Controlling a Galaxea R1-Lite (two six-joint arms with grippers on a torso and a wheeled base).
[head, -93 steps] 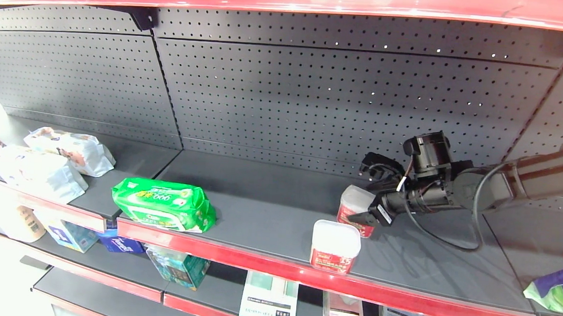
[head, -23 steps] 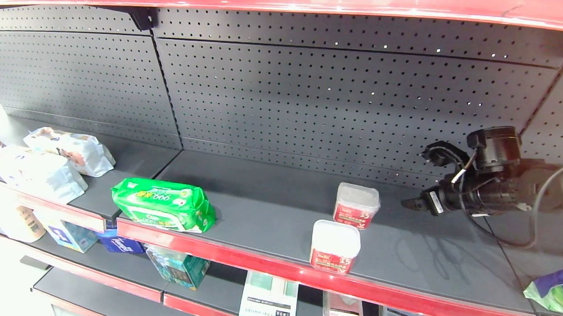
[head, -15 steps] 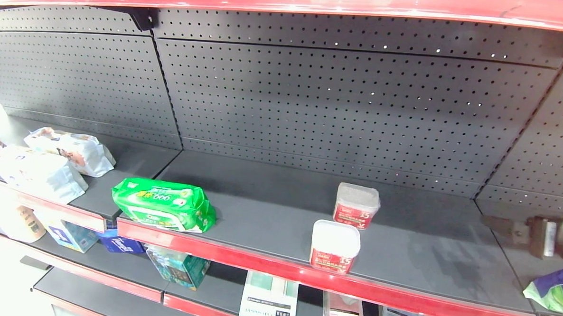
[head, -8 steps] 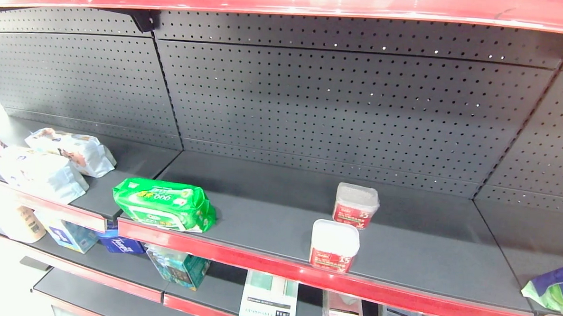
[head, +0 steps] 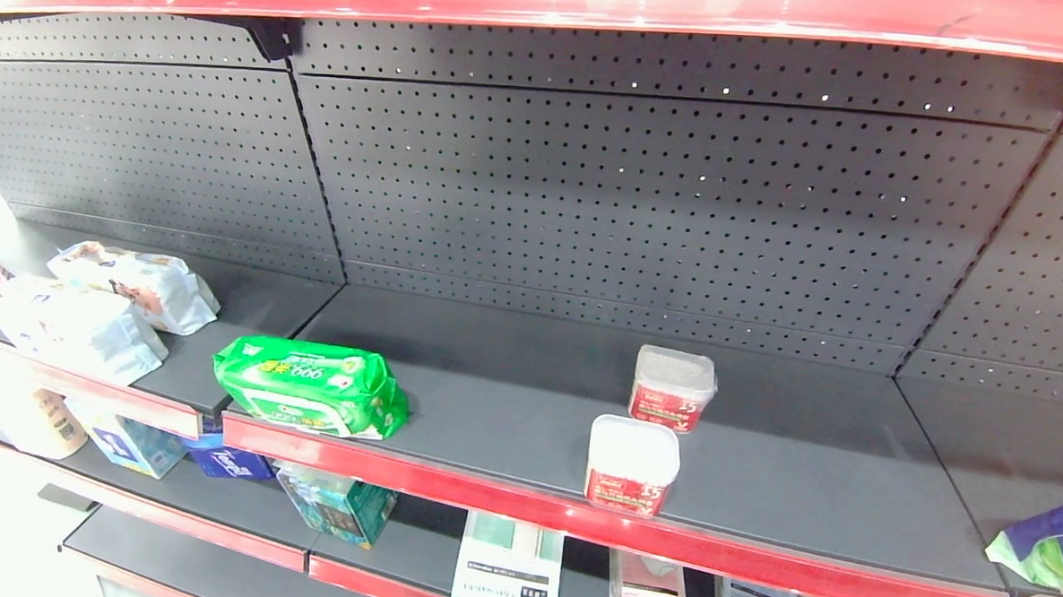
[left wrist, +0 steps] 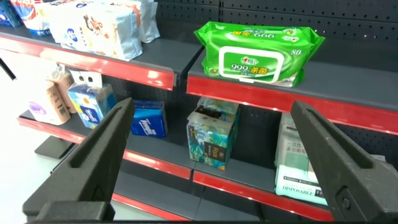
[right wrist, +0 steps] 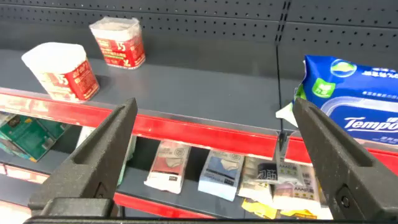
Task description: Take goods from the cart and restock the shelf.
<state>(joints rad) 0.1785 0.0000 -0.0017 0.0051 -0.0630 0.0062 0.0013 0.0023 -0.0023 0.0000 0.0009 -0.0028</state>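
Dark grey metal shelf with red front edge. Two white plastic tubs with red labels stand upright right of centre: near tub at the front edge, far tub just behind it, apart. Green soft plastic wipes pack lies at the left front. White soft packs further left. Blue, white and green soft pack at the far right edge. Left claw fingers wide apart, empty, facing the green pack. Right claw fingers wide apart, empty, facing the tubs' shelf front.
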